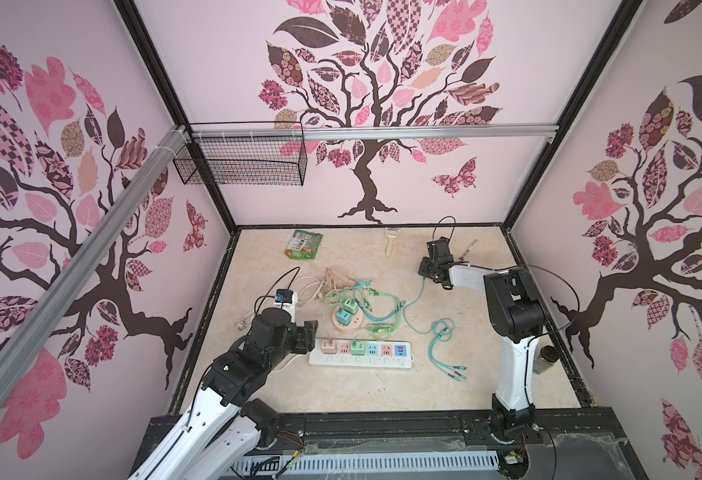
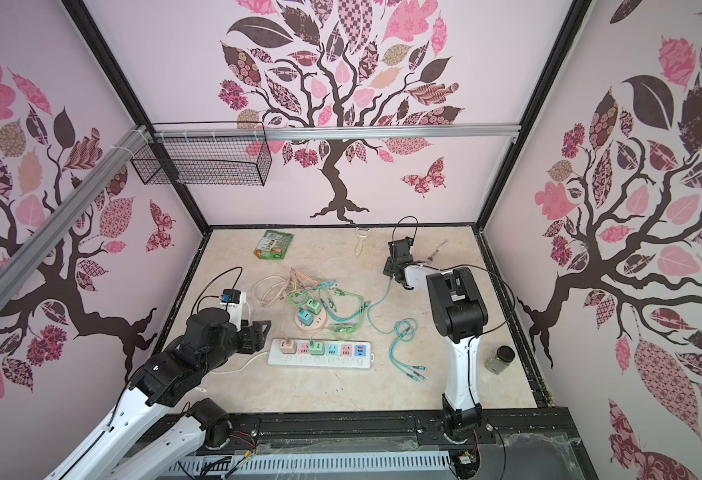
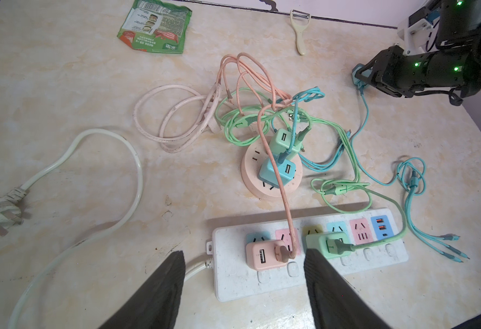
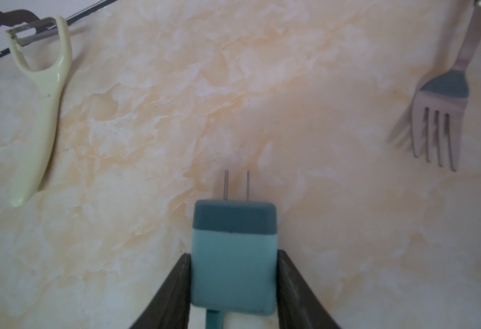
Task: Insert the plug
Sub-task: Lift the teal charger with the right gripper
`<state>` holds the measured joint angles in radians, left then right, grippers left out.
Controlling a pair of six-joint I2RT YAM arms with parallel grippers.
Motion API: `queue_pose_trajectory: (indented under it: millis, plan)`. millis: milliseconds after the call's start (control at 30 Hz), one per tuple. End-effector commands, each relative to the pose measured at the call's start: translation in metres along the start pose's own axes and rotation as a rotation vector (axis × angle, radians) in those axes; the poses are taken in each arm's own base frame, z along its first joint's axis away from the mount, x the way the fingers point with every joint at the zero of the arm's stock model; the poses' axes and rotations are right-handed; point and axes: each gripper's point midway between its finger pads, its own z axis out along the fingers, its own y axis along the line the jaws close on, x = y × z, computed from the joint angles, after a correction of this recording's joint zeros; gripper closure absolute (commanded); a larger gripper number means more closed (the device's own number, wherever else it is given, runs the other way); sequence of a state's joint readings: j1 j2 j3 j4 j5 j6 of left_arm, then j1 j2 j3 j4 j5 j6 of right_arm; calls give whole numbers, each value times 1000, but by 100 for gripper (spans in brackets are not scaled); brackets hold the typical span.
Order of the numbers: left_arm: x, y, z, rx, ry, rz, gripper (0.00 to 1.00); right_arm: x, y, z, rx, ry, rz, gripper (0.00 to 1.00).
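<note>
A blue two-pin plug (image 4: 233, 228) sits between the fingers of my right gripper (image 4: 233, 255), which is shut on its sides. The pins point away from the wrist, over bare table. In both top views this gripper (image 1: 424, 272) (image 2: 390, 270) hovers at the back right, and a blue cable (image 1: 413, 303) trails from it. The white power strip (image 1: 403, 363) (image 3: 233, 284) lies at the front centre, with a pink charger (image 3: 262, 255) and a green charger (image 3: 324, 243) plugged in. My left gripper (image 3: 243, 253) (image 1: 310, 332) is open over the strip's left end, holding nothing.
A round pink socket (image 1: 343, 322) carrying two chargers stands behind the strip, among tangled cables (image 1: 357, 295). A peeler (image 4: 40, 114) and a fork (image 4: 438, 114) lie near the right gripper. A green packet (image 1: 305, 245) is at the back and a jar (image 1: 544, 359) at the right edge.
</note>
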<state>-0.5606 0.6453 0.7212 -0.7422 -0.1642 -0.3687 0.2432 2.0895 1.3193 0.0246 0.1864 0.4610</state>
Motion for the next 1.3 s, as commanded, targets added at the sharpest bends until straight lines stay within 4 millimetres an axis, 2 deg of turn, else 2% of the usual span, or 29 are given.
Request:
queue_pose_trajectory:
  millis: [0,200,400,867,1100,1267]
  plan:
    - [-18,-2,-11,6,-55,-7,30,9,-5,3,4,33,-46,65]
    - [-19,-2,-12,5,-60,-9,30,6,3,-21,-64,29,-112,68]
    - [-19,-2,-11,4,-55,-13,30,-1,20,-70,-204,-13,-150,71]
    - [-16,-6,-5,18,-27,-29,30,-2,67,-181,-511,-109,-317,72]
    - [-16,-34,0,159,6,-20,30,14,93,-236,-607,-159,-454,72]
    - [-24,-54,1,266,-9,-16,29,26,98,-269,-678,-192,-465,72]
